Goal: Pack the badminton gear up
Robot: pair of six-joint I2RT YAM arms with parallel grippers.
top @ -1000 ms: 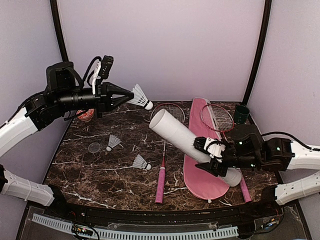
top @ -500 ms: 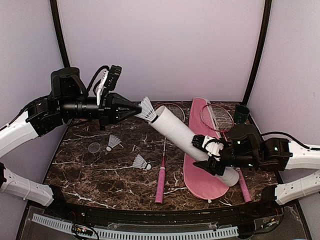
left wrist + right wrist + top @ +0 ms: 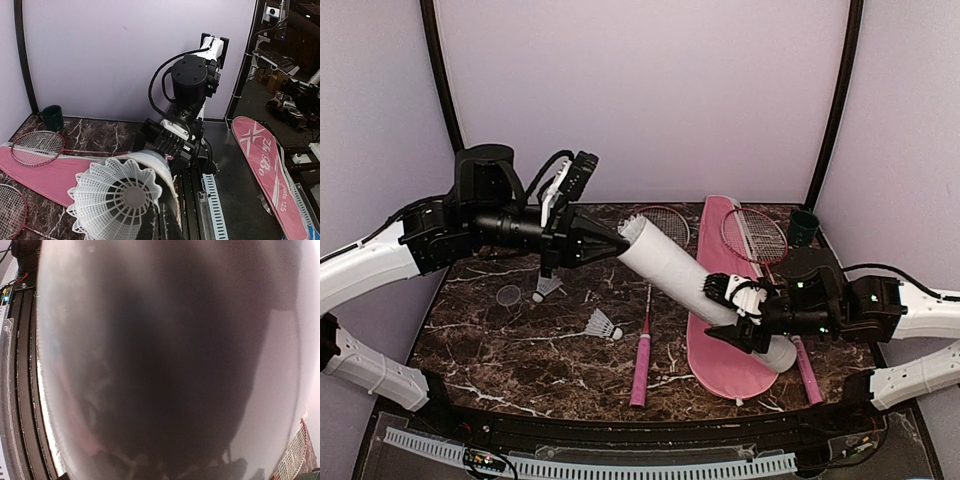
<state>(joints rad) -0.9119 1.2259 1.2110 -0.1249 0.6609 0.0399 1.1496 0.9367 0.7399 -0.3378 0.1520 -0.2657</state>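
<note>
My left gripper [image 3: 618, 241] is shut on a white shuttlecock [image 3: 116, 198], holding it by the skirt at the open mouth of the long white tube [image 3: 678, 274]. The tube's rim [image 3: 161, 161] shows just behind the skirt. My right gripper [image 3: 745, 312] is shut on the tube's lower part and holds it tilted above the pink bag [image 3: 723, 345]. In the right wrist view the tube [image 3: 170, 360] fills the frame and hides the fingers. Two shuttlecocks [image 3: 548, 285] [image 3: 603, 325] lie on the table. One racket [image 3: 643, 360] lies mid-table; another racket [image 3: 754, 236] lies on the bag.
A dark green cup [image 3: 804, 228] stands at the back right corner. A small clear lid [image 3: 508, 295] lies at the left. Dark frame posts stand at both back corners. In the left wrist view a second pink bag [image 3: 270, 170] lies beyond the table's near edge.
My left arm has moved right and lowered, bringing the shuttlecock from the air at left to the tube's mouth. The right gripper has kept holding the tube nearly still.
</note>
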